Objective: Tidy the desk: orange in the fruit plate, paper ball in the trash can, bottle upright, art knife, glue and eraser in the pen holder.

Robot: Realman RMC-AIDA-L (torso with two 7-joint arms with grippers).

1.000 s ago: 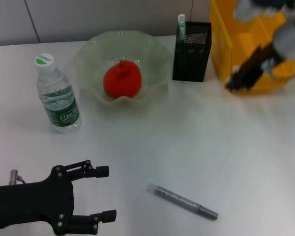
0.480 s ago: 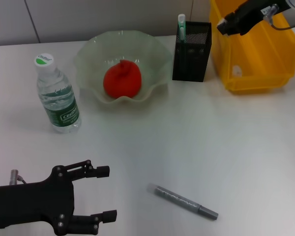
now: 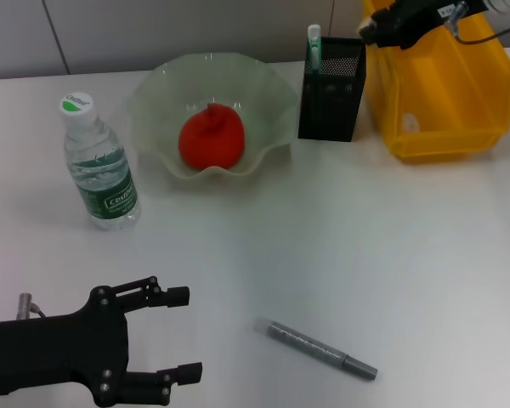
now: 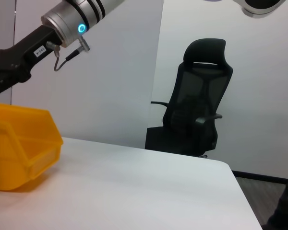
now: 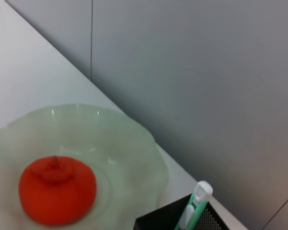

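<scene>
One pen (image 3: 315, 348) is lying far from my right gripper (image 3: 376, 32), which is hovering just beside the pen holder (image 3: 332, 89); its fingers are mostly closed. My left gripper (image 3: 180, 333) is resting spread. Reaching low is risking toppling the holder.

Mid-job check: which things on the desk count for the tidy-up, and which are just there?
Job: orange in fruit plate; upright bottle; pen holder holding green knife; yellow bin; grey pen-like item.
Just there: office chair.
</scene>
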